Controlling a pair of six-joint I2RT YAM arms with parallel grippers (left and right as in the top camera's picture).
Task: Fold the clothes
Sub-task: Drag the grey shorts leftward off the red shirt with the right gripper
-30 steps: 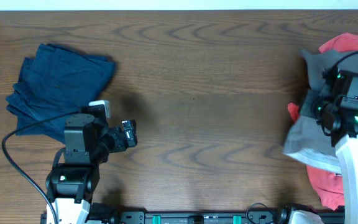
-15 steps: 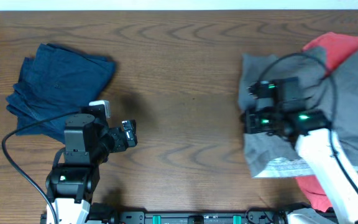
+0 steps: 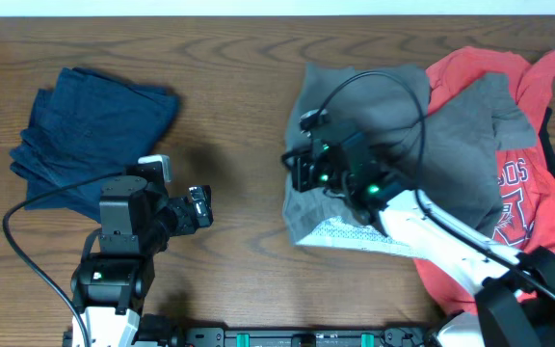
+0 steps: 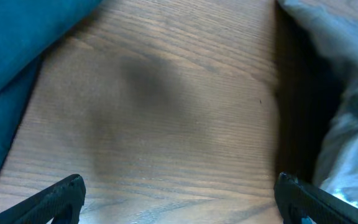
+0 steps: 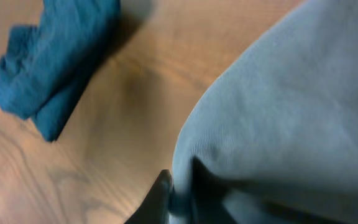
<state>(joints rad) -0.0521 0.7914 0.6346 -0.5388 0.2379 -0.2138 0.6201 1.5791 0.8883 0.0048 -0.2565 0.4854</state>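
A soft grey knit garment is lying rumpled on the right half of the wood-grained worktop, its paler inner face showing along the near edge. It is overlapping a crumpled red T-shirt with white lettering. The right hand is starting to let go of the grey garment's left edge. A dark blue cloth is sitting folded at far left. The left hand is hovering released, fingertips wide apart.
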